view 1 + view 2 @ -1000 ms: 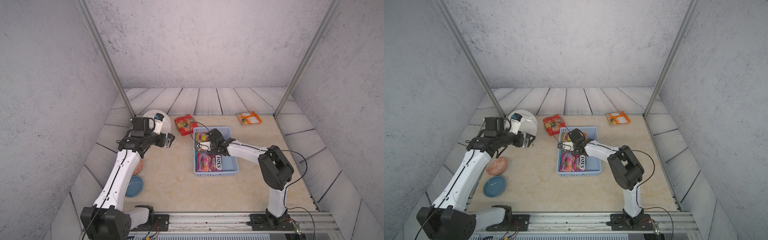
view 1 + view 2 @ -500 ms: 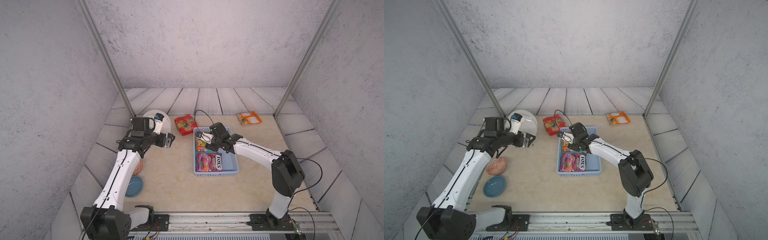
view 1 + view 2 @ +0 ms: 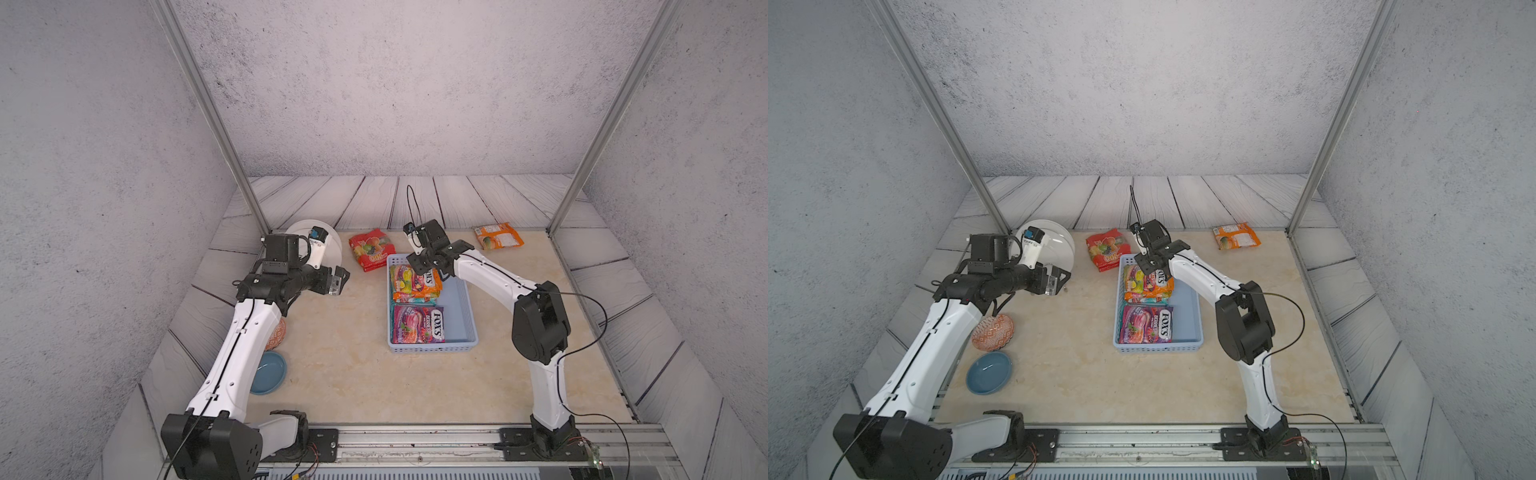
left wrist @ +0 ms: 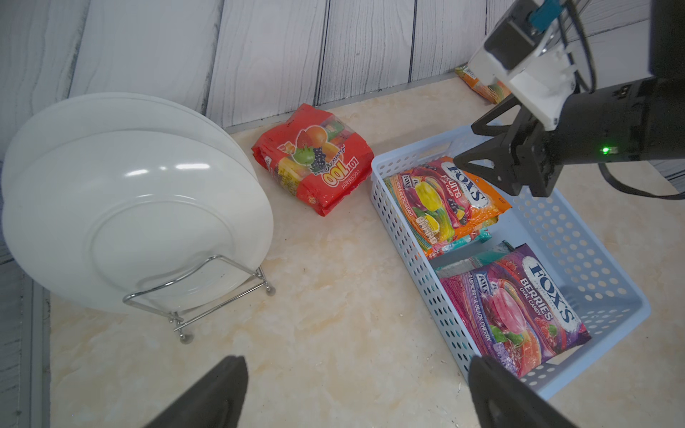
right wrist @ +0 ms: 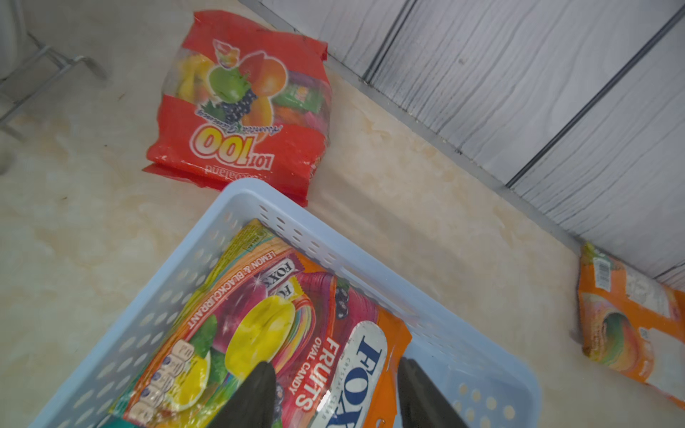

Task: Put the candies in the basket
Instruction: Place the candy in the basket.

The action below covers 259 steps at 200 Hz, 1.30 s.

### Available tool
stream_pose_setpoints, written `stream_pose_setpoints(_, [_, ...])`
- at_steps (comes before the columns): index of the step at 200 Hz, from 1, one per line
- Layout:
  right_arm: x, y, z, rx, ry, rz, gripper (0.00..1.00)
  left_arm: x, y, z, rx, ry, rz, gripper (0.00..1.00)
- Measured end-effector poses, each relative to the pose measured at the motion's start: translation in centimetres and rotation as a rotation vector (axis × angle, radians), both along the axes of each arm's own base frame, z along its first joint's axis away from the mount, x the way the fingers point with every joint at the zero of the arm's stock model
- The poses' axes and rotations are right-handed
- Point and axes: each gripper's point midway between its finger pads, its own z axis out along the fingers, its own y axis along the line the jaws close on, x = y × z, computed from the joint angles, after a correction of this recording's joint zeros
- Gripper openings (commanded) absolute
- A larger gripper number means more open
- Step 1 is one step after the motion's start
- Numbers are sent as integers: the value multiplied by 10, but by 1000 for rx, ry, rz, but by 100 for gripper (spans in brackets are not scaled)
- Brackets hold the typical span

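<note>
The right gripper point(image 3: 422, 266), a second ago low among the bags at the far end of the basket point(image 3: 457, 320), has risen above that end with jaws apart and empty. The orange Fox's Fruits bag point(image 3: 415, 282) lies in the basket's far half and the purple Fox's Berries bag point(image 3: 417, 324) in its near half. The red Lot 100 bag point(image 3: 371, 249) just outside the basket's far corner, the other orange bag point(image 3: 498, 236) well apart from the basket, and the wide-spread left gripper point(image 4: 354, 370) are unchanged.

Right end effector point(image 5: 333, 365) higher, now clear of the orange candy bag point(image 3: 415, 284).
</note>
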Motion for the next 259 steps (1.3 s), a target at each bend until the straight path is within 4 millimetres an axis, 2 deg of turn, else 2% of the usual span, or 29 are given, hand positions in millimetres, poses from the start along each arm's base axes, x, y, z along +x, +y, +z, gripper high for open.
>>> stream_pose_setpoints(38, [-5, 4, -36, 36, 116, -39, 49, 0, 0, 0, 2, 1, 1, 100])
stream_pose_setpoints(80, [-26, 13, -67, 62, 222, -31, 49, 0, 1, 0, 4, 0, 1, 100])
stream_pose_setpoints(166, [-28, 13, -66, 77, 232, -47, 49, 0, -1, 0, -1, 1, -4, 100])
stream_pose_setpoints(186, [-34, 11, -61, 67, 242, -47, 50, 0, 0, 0, 4, -1, -4, 100])
stream_pose_setpoints(202, [-39, 6, -48, 64, 233, -50, 50, 0, 0, 0, 14, -6, -6, 99])
stream_pose_setpoints(238, [-50, -6, 10, 90, 148, -49, 52, 4, -4, 5, 36, -16, -25, 99])
stream_pose_setpoints(259, [-59, -20, 44, 101, 76, -57, 54, 6, -8, 7, 57, -27, -43, 99])
